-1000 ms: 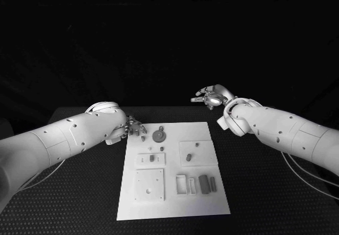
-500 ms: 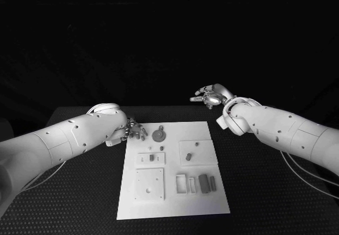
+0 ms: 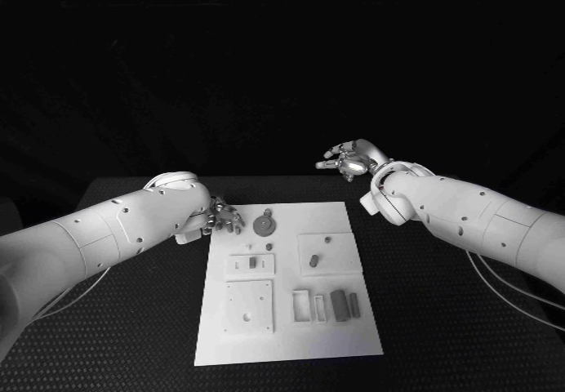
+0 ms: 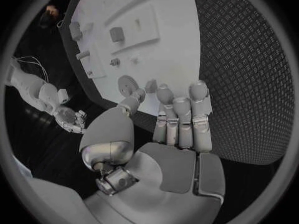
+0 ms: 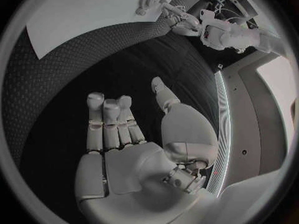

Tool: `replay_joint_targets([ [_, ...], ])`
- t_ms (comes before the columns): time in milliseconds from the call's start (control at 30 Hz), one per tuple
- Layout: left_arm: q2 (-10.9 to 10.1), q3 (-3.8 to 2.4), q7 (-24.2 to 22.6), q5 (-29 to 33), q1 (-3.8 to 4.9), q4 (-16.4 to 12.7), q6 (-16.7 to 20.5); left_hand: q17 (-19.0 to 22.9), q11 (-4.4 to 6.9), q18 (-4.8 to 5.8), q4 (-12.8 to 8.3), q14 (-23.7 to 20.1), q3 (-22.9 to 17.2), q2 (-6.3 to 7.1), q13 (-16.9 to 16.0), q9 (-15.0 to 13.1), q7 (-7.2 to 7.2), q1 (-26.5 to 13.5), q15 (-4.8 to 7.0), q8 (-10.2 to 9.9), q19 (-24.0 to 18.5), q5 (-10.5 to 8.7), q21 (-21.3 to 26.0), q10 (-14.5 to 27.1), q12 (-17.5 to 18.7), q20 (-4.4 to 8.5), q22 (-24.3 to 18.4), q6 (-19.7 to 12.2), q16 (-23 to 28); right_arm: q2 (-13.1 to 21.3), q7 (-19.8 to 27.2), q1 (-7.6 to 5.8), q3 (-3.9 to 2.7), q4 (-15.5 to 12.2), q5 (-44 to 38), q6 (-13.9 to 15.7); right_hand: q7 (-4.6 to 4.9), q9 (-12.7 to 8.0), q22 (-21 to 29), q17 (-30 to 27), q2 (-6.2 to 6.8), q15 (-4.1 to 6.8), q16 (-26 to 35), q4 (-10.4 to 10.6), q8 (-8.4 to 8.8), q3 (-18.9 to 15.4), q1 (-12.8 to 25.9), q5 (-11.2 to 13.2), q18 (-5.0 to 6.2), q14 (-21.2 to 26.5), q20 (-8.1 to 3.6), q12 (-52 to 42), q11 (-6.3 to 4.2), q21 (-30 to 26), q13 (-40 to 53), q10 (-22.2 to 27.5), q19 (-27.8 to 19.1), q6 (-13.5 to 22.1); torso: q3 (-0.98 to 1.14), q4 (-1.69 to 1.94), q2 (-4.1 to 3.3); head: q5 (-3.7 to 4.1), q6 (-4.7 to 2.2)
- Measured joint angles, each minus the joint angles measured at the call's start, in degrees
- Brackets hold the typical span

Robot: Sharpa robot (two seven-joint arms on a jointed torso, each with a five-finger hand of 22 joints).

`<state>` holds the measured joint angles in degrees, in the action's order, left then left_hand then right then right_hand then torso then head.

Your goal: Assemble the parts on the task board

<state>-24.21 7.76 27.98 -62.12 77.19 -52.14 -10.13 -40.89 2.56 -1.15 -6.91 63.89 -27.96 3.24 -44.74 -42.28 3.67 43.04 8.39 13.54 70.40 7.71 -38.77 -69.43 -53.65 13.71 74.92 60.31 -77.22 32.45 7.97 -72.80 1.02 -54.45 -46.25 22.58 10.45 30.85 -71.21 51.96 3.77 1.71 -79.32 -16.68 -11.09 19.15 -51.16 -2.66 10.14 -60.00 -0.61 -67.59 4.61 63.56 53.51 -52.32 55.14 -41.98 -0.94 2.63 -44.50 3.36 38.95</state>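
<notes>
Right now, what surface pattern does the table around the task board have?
A dark raised diamond-tread texture on the table; the left wrist view shows it best.

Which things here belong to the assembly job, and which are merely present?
Belong to the job:
- task board
- round gear-like part
- small peg part
- dark bar parts
- left hand, at the board's far corner
- right hand, raised beyond the board

Merely present:
- black table
- cables beside the right arm
</notes>
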Motion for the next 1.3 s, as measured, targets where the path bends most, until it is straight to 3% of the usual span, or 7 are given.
replay_joint_targets([
  [167,0.0,0.0,-0.1,0.8,0.0,0.0,-0.5,0.3,0.2,0.0,-2.0,0.0,-0.1,-1.53,0.2,0.1,-0.11,1.5,-0.01,0.0,0.0,0.78,-0.3,-0.2,-0.3,-0.01,0.0,0.1,-0.3,0.0,0.0,0.04,0.0,0.0,0.0,0.0,0.0,0.0,0.0,0.0,0.0,0.0,0.0,0.0,0.0,0.0,0.0,0.0,0.0,0.0,0.0,0.0,0.0,0.0,0.0,0.0,0.0,0.0,0.01,-0.01,0.01,0.0,0.13],
  [600,0.1,0.0,-0.3,2.1,0.0,0.3,-1.0,0.7,0.21,-0.01,-3.4,0.0,-0.4,-2.8,0.5,0.2,-0.13,2.3,-0.02,0.0,-0.1,1.44,-0.3,-0.2,-0.3,-0.1,0.0,0.5,-0.3,-0.1,0.0,0.05,0.0,0.1,0.0,-0.1,0.09,0.0,0.0,0.0,0.0,0.0,0.0,0.2,0.0,-0.2,0.0,0.0,0.0,0.0,0.0,-0.2,0.0,0.0,0.0,0.0,0.0,0.0,-0.02,0.0,0.01,0.08,0.32],
  [900,-0.1,-0.03,-0.3,3.3,0.0,0.3,-1.0,1.0,1.36,-0.01,-5.8,1.2,-1.7,-5.01,0.7,-0.1,-1.63,4.4,0.94,1.6,1.0,1.95,-1.3,-1.8,-0.9,0.32,0.0,2.7,-1.1,-0.1,0.0,0.06,0.0,0.1,0.0,-0.1,0.09,0.0,0.0,0.0,0.0,0.0,0.0,0.2,0.0,-0.2,0.0,0.0,0.0,0.0,0.0,-0.2,0.0,0.0,0.0,0.0,0.0,0.0,-0.02,-0.01,0.0,0.08,0.39],
  [1000,-0.2,-0.04,-0.3,4.0,0.0,0.3,-1.0,1.2,1.75,0.0,-5.8,1.4,-4.1,-4.58,0.9,-0.1,-2.35,6.5,0.97,2.3,1.7,-0.15,-1.8,-2.6,-1.1,0.22,0.0,3.4,-1.6,-0.1,0.0,0.09,0.0,0.2,0.0,-0.1,0.09,0.0,0.0,0.0,0.0,0.0,0.0,0.2,0.0,-0.2,0.0,0.0,0.0,0.0,0.0,-0.2,0.0,0.0,0.0,0.0,0.0,0.0,-0.02,0.0,0.0,0.09,0.42],
  [1300,-1.2,-0.07,-0.4,6.1,0.0,-0.4,-0.7,1.2,2.25,0.0,-5.8,1.9,-5.3,-4.31,1.0,0.0,-2.87,6.7,1.04,2.3,2.3,-0.46,-2.3,-3.5,-1.2,0.4,0.0,4.3,-1.9,-0.1,0.0,0.14,0.0,0.2,0.0,-0.2,0.1,0.0,0.0,0.0,0.0,0.0,0.0,0.2,0.0,-0.2,0.0,0.0,0.0,0.0,0.0,-0.2,0.0,0.0,-0.1,0.0,0.0,0.0,-0.02,-0.01,0.0,0.12,0.52],
])
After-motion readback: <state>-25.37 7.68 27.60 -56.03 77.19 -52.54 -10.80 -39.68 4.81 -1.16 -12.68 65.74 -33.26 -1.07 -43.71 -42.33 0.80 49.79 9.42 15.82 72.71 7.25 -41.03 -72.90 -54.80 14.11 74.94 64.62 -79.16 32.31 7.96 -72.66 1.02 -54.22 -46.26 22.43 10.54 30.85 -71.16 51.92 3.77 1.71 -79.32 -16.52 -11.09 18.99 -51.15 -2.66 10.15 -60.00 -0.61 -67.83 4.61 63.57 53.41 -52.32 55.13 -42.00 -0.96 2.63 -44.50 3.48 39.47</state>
